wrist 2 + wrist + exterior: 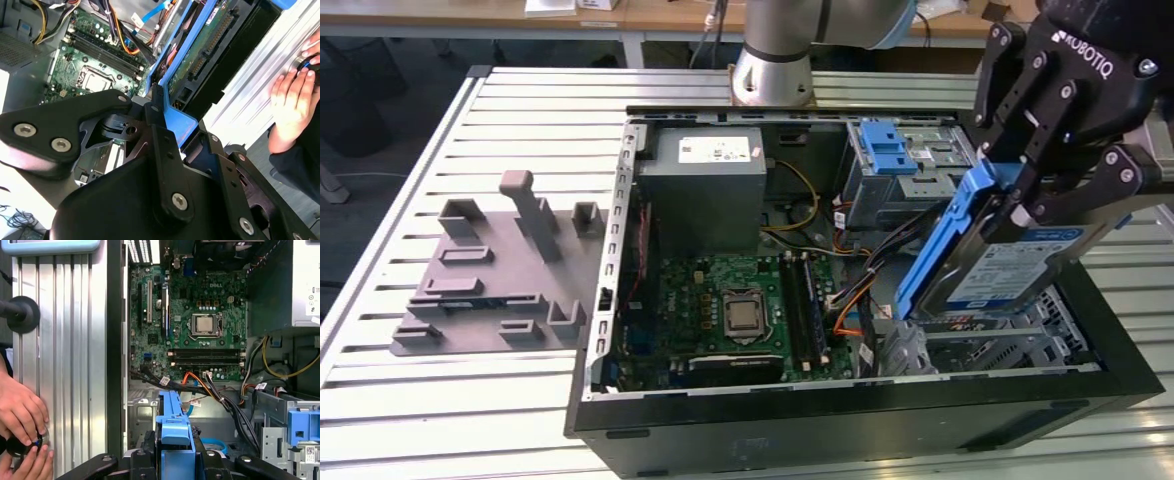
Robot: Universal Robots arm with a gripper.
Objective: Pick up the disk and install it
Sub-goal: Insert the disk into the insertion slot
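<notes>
1. Ribbed metal table point(454, 420) carries an open computer case point(854, 430) lying on its side, with the motherboard point(720, 310) exposed.
2. The gripper point(1051, 212) is clamped on the disk point(1001, 270), its fingers pinching the blue carrier frame.
3. The pickup looks done. The disk hangs tilted above the case, over the metal drive cage point(987, 345) at the exterior view's right. It is not seated in any bay, so installing remains.
4. The exterior view gives the disk's labelled face and the grey slotted stand point(480, 290), well apart at the exterior view's left.
5. The second wrist view gives the disk's green circuit-board underside and connector edge.
6. Both wrist views add a person's hand point(22, 415) on a small round object on the table beside the case.
</notes>
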